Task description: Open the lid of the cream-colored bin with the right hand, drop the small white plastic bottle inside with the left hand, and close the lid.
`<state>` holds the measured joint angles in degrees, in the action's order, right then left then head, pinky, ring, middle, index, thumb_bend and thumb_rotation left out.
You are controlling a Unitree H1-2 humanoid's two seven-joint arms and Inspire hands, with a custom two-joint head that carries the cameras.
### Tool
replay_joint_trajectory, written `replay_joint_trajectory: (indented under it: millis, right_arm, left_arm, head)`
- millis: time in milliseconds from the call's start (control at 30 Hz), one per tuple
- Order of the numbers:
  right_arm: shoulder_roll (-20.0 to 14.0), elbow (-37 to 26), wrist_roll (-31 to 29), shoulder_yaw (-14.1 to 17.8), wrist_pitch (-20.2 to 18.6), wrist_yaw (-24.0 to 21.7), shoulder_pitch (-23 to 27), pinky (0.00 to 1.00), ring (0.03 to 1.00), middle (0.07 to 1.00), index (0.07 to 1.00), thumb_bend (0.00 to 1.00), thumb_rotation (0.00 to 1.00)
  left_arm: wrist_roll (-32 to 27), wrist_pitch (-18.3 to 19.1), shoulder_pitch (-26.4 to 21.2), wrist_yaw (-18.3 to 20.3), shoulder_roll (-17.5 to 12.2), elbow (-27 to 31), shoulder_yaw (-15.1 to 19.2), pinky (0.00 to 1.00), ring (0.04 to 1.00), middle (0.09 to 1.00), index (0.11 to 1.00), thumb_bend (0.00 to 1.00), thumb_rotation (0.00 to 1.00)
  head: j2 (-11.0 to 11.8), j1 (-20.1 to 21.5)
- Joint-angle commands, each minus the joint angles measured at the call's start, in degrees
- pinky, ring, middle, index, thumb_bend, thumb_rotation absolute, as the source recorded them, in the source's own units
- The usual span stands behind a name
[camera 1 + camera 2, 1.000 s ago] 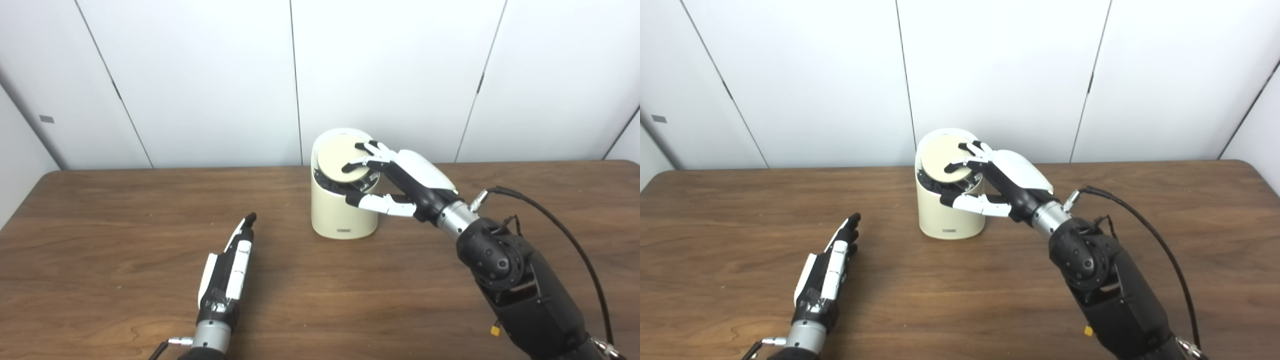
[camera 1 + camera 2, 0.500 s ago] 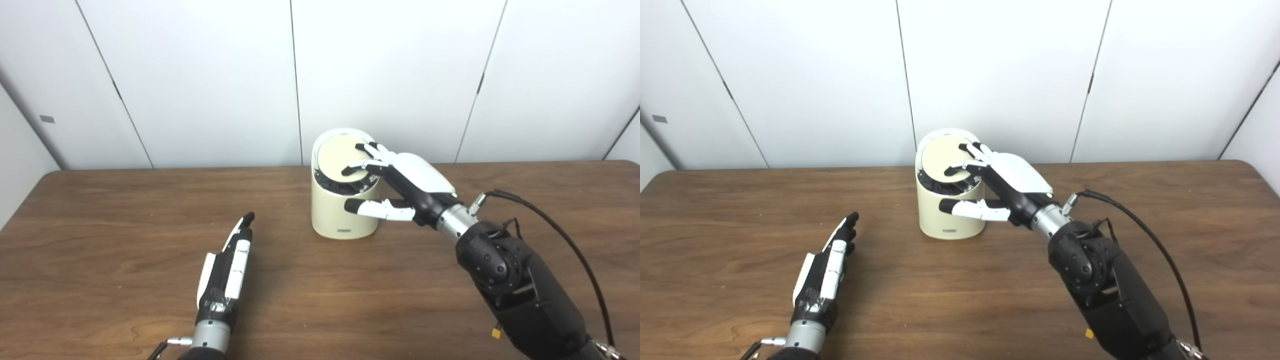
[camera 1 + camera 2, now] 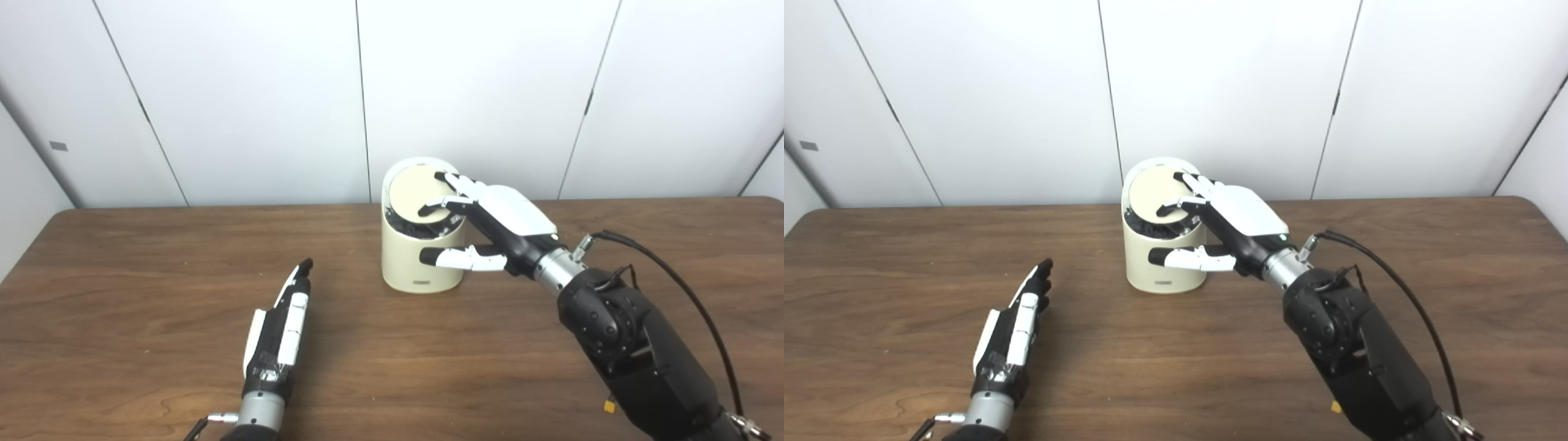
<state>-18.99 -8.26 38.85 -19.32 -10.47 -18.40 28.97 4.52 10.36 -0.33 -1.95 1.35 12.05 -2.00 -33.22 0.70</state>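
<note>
The cream-colored bin (image 3: pixel 409 263) stands at the back middle of the table. Its round lid (image 3: pixel 411 188) is tilted up toward me, with a dark gap (image 3: pixel 411 226) under its front edge. My right hand (image 3: pixel 503 215) is open, its fingertips (image 3: pixel 429 209) rest on the lid's right part and its thumb (image 3: pixel 456 258) stretches across the bin's front wall. My left hand (image 3: pixel 283 321) is held open and edge-on above the table, left of the bin and nearer to me, and holds nothing. No small white bottle shows in either view.
The brown wooden table (image 3: pixel 122 275) runs to a white panelled wall (image 3: pixel 245 92) just behind the bin. A black cable (image 3: pixel 674 275) loops from my right wrist over the table's right side.
My right hand's thumb has sunk lower along the bin's front and the wrist has shifted slightly left. The lid stays tilted. My left hand has not moved.
</note>
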Motion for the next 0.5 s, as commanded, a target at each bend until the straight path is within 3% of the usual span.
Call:
replay_joint_trajectory:
  millis: [0,333,467]
  right_arm:
    - [-0.2,-1.57,-0.88,1.22,-0.83,-1.04,0.52,1.0,1.0,1.0,0.77,0.62,1.0]
    - [2.03,-9.32,-6.93,8.1,-4.34,-0.13,-1.23,1.0,1.0,0.992,0.836,0.57,1.0]
    - [2.8,-11.14,-8.42,9.96,-3.66,1.4,-4.04,1.0,1.0,0.972,0.883,0.52,1.0]
  left_arm:
    - [0.84,-2.15,-1.7,-0.41,0.19,1.9,-0.21,0.99,0.99,0.989,0.967,0.64,1.0]
    - [1.55,-2.25,-1.66,-0.22,-0.25,1.33,-0.09,1.0,0.979,0.979,0.959,0.6,1.0]
    - [1.76,-2.46,-1.73,-0.16,-0.4,1.07,-0.15,1.0,0.981,0.978,0.958,0.59,1.0]
  head:
    - [-0.03,0.02]
    - [0.05,-0.09]
    - [0.18,-0.06]
